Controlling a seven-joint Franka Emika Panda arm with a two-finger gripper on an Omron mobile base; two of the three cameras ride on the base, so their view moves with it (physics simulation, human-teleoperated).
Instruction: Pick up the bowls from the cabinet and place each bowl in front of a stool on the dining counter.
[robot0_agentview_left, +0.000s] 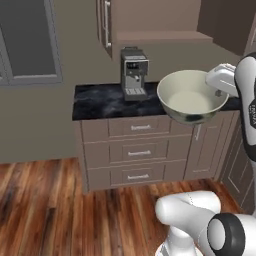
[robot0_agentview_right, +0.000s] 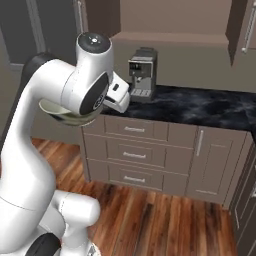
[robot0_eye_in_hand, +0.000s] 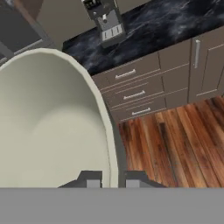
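Left base view: a cream-white bowl (robot0_agentview_left: 191, 96) hangs in the air in front of a black marble worktop (robot0_agentview_left: 100, 100), held at its right rim by the gripper (robot0_agentview_left: 216, 91) of the white arm. A grey coffee machine (robot0_agentview_left: 134, 73) stands on the worktop just left of the bowl. Below run taupe drawers (robot0_agentview_left: 137, 150) with short silver handles; above, a brown wall cabinet (robot0_agentview_left: 160, 25) shows a bare shelf and a door with a long bar handle. The floor (robot0_agentview_left: 45, 210) is reddish wood plank. The bowl's inside is smooth and pale, its outside mottled grey-green.

Right base view: the arm's big white elbow blocks most of the bowl (robot0_agentview_right: 60, 112); only a pale sliver of rim and underside shows at its left, out over the floor and left of the drawers (robot0_agentview_right: 135, 155). The coffee machine (robot0_agentview_right: 141, 74) sits behind on the worktop (robot0_agentview_right: 200, 107).

Hand view: the bowl (robot0_eye_in_hand: 52, 127) bulks large at left, round, glossy and cream inside. The gripper (robot0_eye_in_hand: 113, 180) pinches its thin rim, one dark fingertip (robot0_eye_in_hand: 92, 179) inside and one outside. Beyond lie the worktop (robot0_eye_in_hand: 157, 26), coffee machine (robot0_eye_in_hand: 105, 19), drawers (robot0_eye_in_hand: 135, 94) and floor (robot0_eye_in_hand: 175, 140).
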